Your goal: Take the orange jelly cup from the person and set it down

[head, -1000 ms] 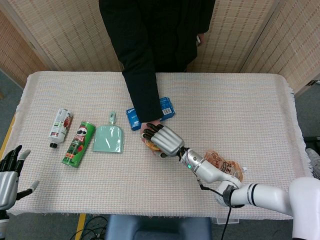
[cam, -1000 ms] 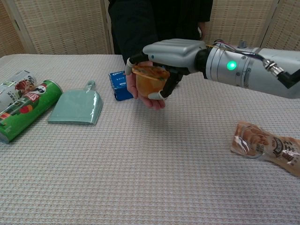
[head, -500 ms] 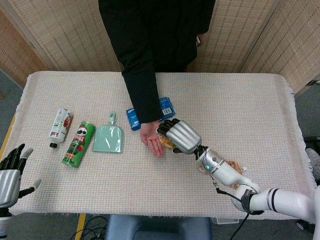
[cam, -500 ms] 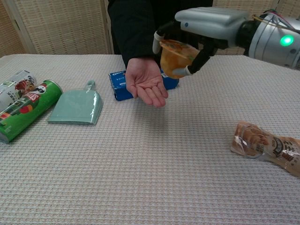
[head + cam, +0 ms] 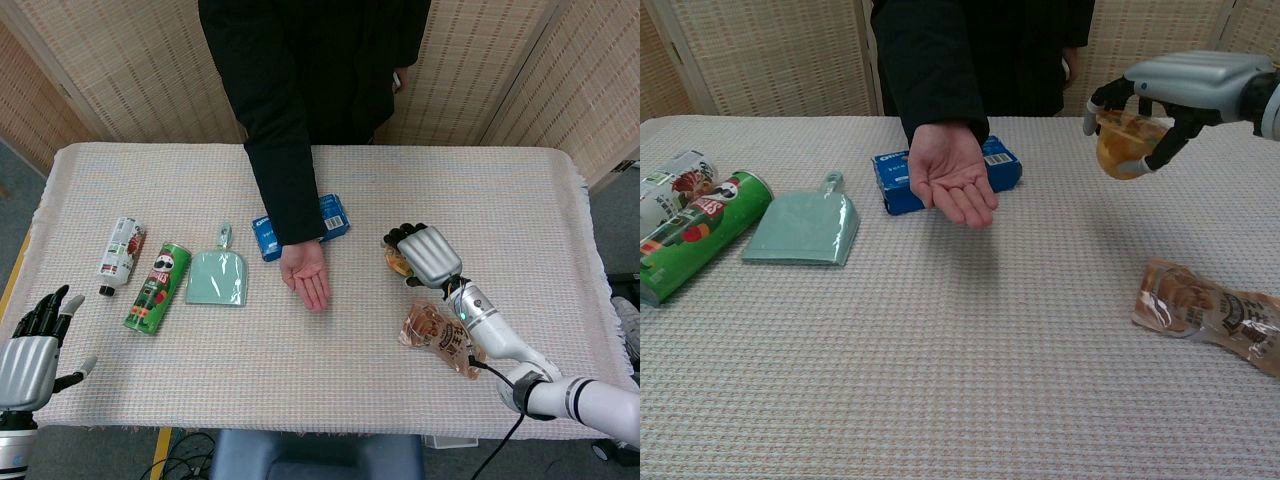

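Observation:
My right hand [image 5: 428, 255] [image 5: 1180, 85] grips the orange jelly cup [image 5: 1123, 148] [image 5: 397, 263] from above and holds it in the air over the right half of the table. The person's open palm [image 5: 306, 273] [image 5: 955, 178] is empty and lies to the left of the cup, above the table's middle. My left hand [image 5: 33, 345] hangs off the table's front left corner with its fingers spread and nothing in it; only the head view shows it.
A snack packet [image 5: 442, 337] [image 5: 1205, 312] lies just in front of the right hand. A blue biscuit box [image 5: 898, 185], a teal dustpan [image 5: 805, 226], a green chip can [image 5: 692, 236] and a white bottle [image 5: 120, 253] lie across the middle and left.
My right hand has lifted the cup off the person's palm and carried it rightward, away from the person. The palm stays open and empty. The left hand shifted slightly.

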### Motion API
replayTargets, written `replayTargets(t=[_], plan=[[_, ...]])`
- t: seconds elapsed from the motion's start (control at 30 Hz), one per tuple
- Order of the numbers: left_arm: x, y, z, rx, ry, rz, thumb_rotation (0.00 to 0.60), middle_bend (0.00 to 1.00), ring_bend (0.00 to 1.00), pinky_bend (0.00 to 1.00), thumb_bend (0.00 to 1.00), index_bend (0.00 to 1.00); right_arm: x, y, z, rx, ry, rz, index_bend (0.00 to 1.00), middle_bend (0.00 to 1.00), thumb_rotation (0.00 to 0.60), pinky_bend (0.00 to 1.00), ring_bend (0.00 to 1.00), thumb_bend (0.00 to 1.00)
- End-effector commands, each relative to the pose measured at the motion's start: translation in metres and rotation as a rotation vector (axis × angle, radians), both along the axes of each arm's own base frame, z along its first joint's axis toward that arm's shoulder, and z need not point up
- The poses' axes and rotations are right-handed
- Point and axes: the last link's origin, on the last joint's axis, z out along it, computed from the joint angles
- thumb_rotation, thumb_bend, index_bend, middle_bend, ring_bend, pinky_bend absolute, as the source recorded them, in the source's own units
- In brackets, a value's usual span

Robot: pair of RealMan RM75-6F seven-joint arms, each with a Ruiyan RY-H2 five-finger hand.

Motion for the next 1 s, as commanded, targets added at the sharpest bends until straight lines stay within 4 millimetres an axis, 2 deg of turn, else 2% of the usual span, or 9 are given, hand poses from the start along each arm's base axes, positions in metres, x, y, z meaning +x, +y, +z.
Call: replayTargets(t=[0.03,0.23,0.3,0.47,0.5,0.6,0.73,0.9,1.0], plan=[[0.0,0.0,-0.001,-0.001,0.002,0.002,0.6,0.05,0.1,0.22,0.22,0.14,-0.013,-0.014,-0.028,0.026,0.02,-0.059,0.39,0.32,0.6,0.56,0.3,0.47],[-0.002,-0.001,-0.002,-0.007,0.007,0.016,0.6,0.05,0.1,0.22,0.22,0.14,-0.022,-0.027,-0.056,0.048,0.035,-0.107,0.38,0.27,0.6,0.5,0.28,0.46],[-0.003,-0.001,-0.002,-0.007,0.007,0.018,0.6,0.05,0.1,0.22,0.22,0.14,-0.024,-0.027,-0.062,0.061,0.044,-0.112,0.33,0.25,0.6,0.46,0.25,0.45],[-0.004,-0.001,-0.003,-0.01,0.006,0.022,0.6,0.05,0.1,0.22,0.22,0.14,-0.027,-0.026,-0.065,0.08,0.062,-0.115,0.04,0.09,0.6,0.28,0.1,0.4],[-0.005,-0.001,-0.004,-0.012,0.006,0.022,0.6,0.05,0.1,0.22,0.22,0.14,-0.028,-0.025,-0.063,0.082,0.062,-0.117,0.01,0.06,0.6,0.25,0.07,0.4],[-0.005,0.0,-0.004,-0.011,0.006,0.018,0.6,0.05,0.1,0.22,0.22,0.14,-0.028,-0.02,-0.051,0.063,0.044,-0.104,0.0,0.0,0.6,0.18,0.01,0.39],[-0.004,0.003,-0.004,-0.013,0.004,0.01,0.6,0.05,0.1,0.22,0.22,0.14,-0.029,-0.008,-0.024,0.016,-0.002,-0.092,0.0,0.0,0.6,0.15,0.0,0.34],[-0.001,0.007,-0.006,-0.016,0.0,-0.006,0.6,0.05,0.1,0.22,0.22,0.14,-0.038,0.018,0.025,-0.082,-0.05,-0.093,0.0,0.0,0.6,0.15,0.0,0.32],[0.001,0.009,-0.007,-0.019,0.002,-0.013,0.6,0.05,0.1,0.22,0.22,0.14,-0.047,0.042,0.054,-0.149,-0.055,-0.097,0.0,0.0,0.6,0.15,0.0,0.32]])
